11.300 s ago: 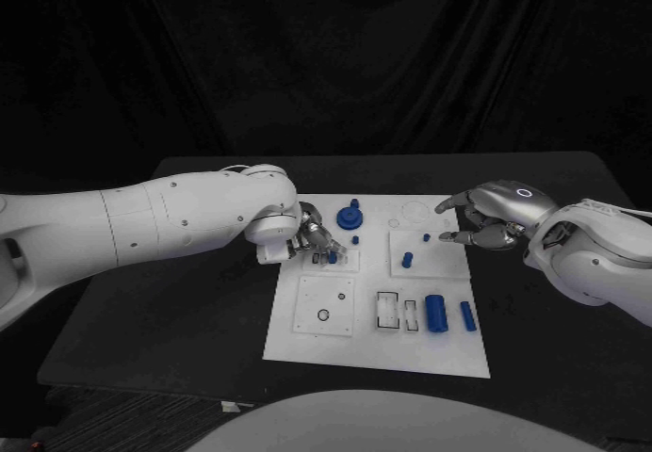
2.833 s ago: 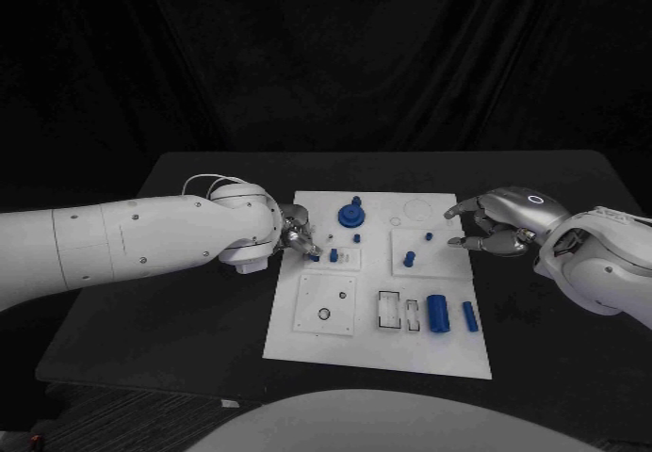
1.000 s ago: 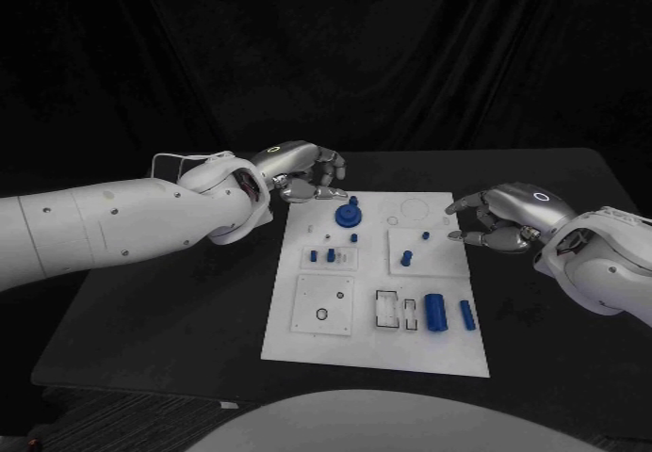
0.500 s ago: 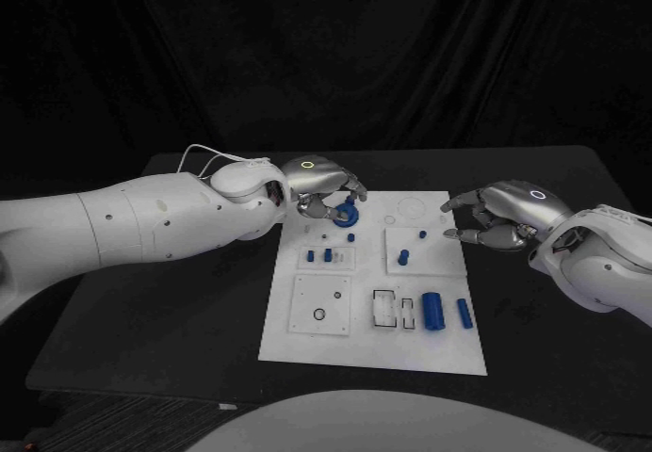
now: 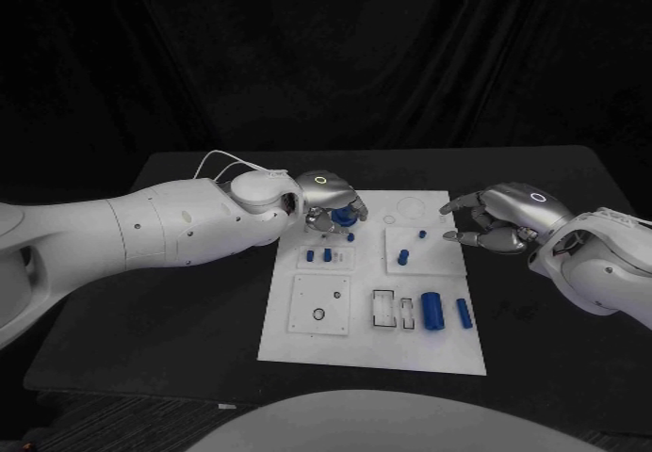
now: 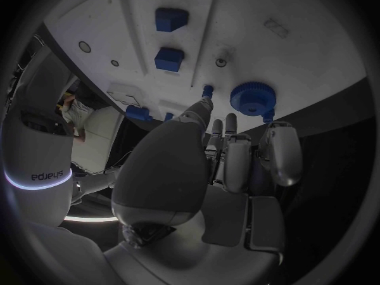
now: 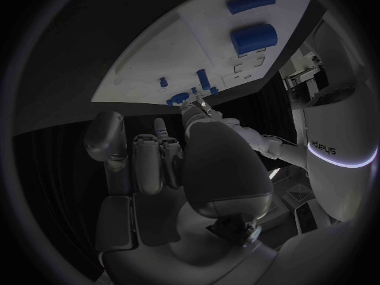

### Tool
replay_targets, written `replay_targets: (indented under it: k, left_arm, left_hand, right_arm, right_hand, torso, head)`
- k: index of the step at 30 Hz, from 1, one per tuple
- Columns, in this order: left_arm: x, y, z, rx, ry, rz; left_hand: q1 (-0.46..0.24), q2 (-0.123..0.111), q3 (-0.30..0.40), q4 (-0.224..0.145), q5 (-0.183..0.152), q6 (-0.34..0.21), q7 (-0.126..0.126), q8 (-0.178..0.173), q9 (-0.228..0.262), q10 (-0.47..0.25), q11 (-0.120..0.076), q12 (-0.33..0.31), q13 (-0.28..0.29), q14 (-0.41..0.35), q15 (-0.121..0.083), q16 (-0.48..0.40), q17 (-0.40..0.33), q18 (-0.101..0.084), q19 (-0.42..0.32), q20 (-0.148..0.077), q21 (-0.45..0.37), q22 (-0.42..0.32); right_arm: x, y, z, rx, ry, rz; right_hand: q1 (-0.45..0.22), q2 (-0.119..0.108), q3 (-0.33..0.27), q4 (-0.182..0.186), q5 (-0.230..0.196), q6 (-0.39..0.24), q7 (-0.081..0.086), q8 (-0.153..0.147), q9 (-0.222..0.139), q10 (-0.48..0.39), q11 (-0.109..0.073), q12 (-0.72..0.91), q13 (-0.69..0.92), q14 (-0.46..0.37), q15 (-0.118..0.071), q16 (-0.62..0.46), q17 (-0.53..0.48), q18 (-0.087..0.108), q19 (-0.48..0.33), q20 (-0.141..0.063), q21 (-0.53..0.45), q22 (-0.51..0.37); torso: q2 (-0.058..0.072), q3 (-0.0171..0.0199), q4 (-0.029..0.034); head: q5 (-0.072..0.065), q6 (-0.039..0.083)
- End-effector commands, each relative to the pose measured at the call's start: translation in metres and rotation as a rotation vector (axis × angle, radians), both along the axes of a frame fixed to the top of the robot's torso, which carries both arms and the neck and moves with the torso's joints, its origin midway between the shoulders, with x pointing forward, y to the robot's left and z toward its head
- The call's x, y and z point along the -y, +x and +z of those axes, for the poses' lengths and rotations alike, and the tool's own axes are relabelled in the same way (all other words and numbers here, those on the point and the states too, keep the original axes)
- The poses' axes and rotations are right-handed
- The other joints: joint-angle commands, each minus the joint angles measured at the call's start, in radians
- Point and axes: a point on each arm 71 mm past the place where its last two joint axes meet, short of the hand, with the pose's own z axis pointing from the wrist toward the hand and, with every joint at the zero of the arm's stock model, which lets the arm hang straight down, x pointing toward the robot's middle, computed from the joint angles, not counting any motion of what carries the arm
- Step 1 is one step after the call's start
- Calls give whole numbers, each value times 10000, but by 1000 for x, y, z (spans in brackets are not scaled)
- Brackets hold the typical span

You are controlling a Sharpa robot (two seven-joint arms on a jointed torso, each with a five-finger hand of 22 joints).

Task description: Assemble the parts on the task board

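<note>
The white task board [image 5: 316,331] lies mid-table. A blue gear [image 5: 347,217] stands near its far edge, seen close in the left wrist view [image 6: 253,98]. My left hand [image 5: 326,200] hangs over the gear with its fingertips [image 6: 230,121] at the rim and nothing held. The thumb tip lies beside a small blue peg [image 6: 208,90]. Two short pegs [image 5: 319,255] stand nearer on the board. My right hand [image 5: 492,218] hovers at the board's right edge, fingers loosely curved and empty. A peg [image 5: 405,255] and a smaller one [image 5: 423,234] stand nearby.
A large blue cylinder [image 5: 432,311] and a thinner one [image 5: 464,314] lie on the board's near right, next to two rectangular slots [image 5: 389,309]. A square plate with a ring [image 5: 323,304] sits near left. Black table [image 5: 177,311] surrounds the board.
My left hand has shifted a short way and come down over the blue gear. The right hand has held still.
</note>
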Motion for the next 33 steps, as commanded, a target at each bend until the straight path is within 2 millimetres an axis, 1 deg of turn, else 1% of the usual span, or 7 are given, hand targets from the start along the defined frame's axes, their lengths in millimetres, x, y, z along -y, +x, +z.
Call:
replay_targets:
  k: [1, 10, 14, 18, 24, 28, 33]
  left_arm:
    - [3, -1, -4, -93, 339, -100]
    - [6, -5, -10, -267, 377, -188]
    - [7, -6, -11, -331, 395, -219]
    - [7, -7, -13, -367, 393, -265]
    - [8, -9, -16, -451, 394, -335]
    - [8, -10, -19, -480, 350, -389]
    - [9, -10, -23, -389, 204, -453]
  left_hand:
    - [-143, -24, 3, -60, 41, 127, 12, 53, -42, 99, 3, 163, 113, -22, -38, 53, -19, 72, 90, -6, -23, 1732]
    - [-248, -26, 36, -70, 15, 330, 103, 137, -114, 89, -18, 472, 352, -43, -50, 60, -61, 75, 83, -14, -50, 1727]
    - [-243, -17, 69, -97, 43, 391, 114, 164, -138, 110, -33, 599, 451, -55, -58, 60, -81, 78, 78, -19, -64, 1725]
    - [-223, -3, 116, -131, 89, 482, 126, 213, -151, 112, -58, 699, 534, -67, -70, 57, -104, 76, 86, -26, -56, 1729]
    - [-80, 32, 297, -257, 193, 681, 147, 331, -177, 198, -164, 848, 643, -96, -143, 44, -172, 78, 91, -59, -62, 1730]
    - [-3, 56, 448, -317, 264, 800, 155, 407, -191, 366, -227, 825, 590, -91, -193, 45, -195, 71, 119, -86, -33, 1740]
    - [104, 46, 642, -420, 357, 1007, 162, 527, -200, 604, -319, 795, 517, -87, -265, 39, -239, 67, 139, -124, -20, 1745]
  right_arm:
    - [0, -1, 0, 101, 95, 20]
    - [0, -1, 0, 36, 51, -17]
    - [0, -1, -1, -9, 18, -39]
    - [-1, 0, -2, -76, 1, -69]
    - [-1, 0, -3, -134, -22, -98]
    - [0, 0, -3, -126, -12, -90]
    - [0, -1, -2, -1, 87, -6]
  right_hand:
    - [-24, 25, -1, 28, 41, 79, 25, 38, -6, 69, -56, 35, 1353, 701, -72, -14, 1189, 146, 59, -23, 9, 1115]
    - [-24, 25, -1, 28, 41, 79, 25, 38, -6, 69, -56, 35, 1353, 701, -72, -14, 1189, 146, 59, -23, 9, 1115]
    - [-22, 18, -4, 27, 43, 88, 26, 38, -7, 59, -54, 22, 1338, 697, -72, -31, 1174, 150, 53, -23, -20, 1107]
    - [-21, 17, -3, 26, 43, 89, 28, 38, -8, 52, -54, 14, 1328, 693, -71, -47, 1160, 151, 53, -22, -25, 1106]
    - [-16, 20, 0, 24, 45, 92, 29, 36, -10, 42, -52, 2, 1316, 690, -70, -59, 1149, 155, 46, -22, -51, 1100]
    - [-16, 20, 0, 24, 45, 92, 29, 36, -10, 42, -52, 2, 1316, 690, -70, -59, 1149, 155, 46, -22, -51, 1100]
    - [-7, 25, 6, 21, 49, 103, 32, 37, -12, 58, -50, 20, 1336, 694, -69, -45, 1163, 152, 52, -21, -41, 1103]
  torso:
    - [-6, 29, 21]
    - [-27, 23, 15]
    - [-46, 23, 34]
    - [-45, 19, 32]
    - [-48, 23, 43]
    - [-45, 25, 50]
    - [-45, 26, 42]
  head:
    - [-42, 2]
    - [-37, 2]
    - [-40, 2]
    - [-25, 2]
    - [-21, 2]
    - [-38, 2]
    - [-51, 2]
